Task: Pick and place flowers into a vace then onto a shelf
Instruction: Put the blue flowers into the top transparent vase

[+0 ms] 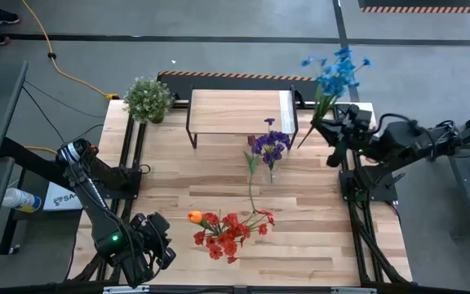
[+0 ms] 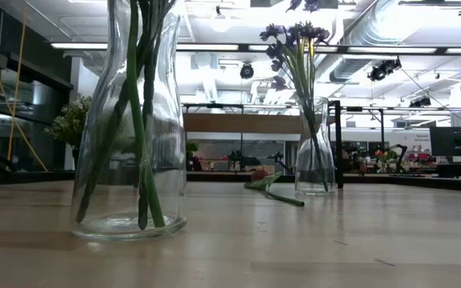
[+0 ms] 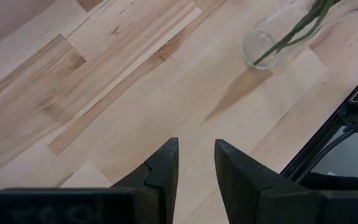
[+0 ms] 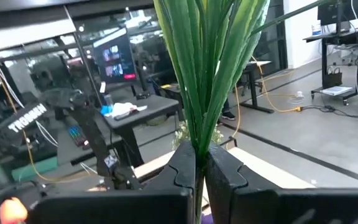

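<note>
My right gripper (image 1: 333,131) is shut on a bunch of blue flowers (image 1: 337,72), lifted over the table's far right corner beside the shelf (image 1: 239,113). Purple flowers (image 1: 269,147) stand in a glass vase (image 2: 314,152) in front of the shelf. Red flowers and one orange bloom (image 1: 227,233) stand in a second glass vase (image 2: 130,128) near the front edge. A loose green stem (image 1: 251,192) lies flat on the table between the two vases. My left gripper (image 1: 157,245) hovers open over the table's near left corner, with nothing between its fingers (image 3: 166,165). My right gripper pinches the blue bunch's green stems (image 4: 199,146) between its two fingers, which lie across them. The fingers come level from the table's right side. The bunch is lifted clear of the table. Its blooms point toward the far edge, and its stem end (image 1: 302,140) sticks out toward the shelf.
A bushy potted plant (image 1: 148,98) stands at the table's far left corner, beside the shelf. Bare wood lies between the left gripper and the red-flower vase. Black frame rails (image 1: 133,155) run along the table's left and right edges.
</note>
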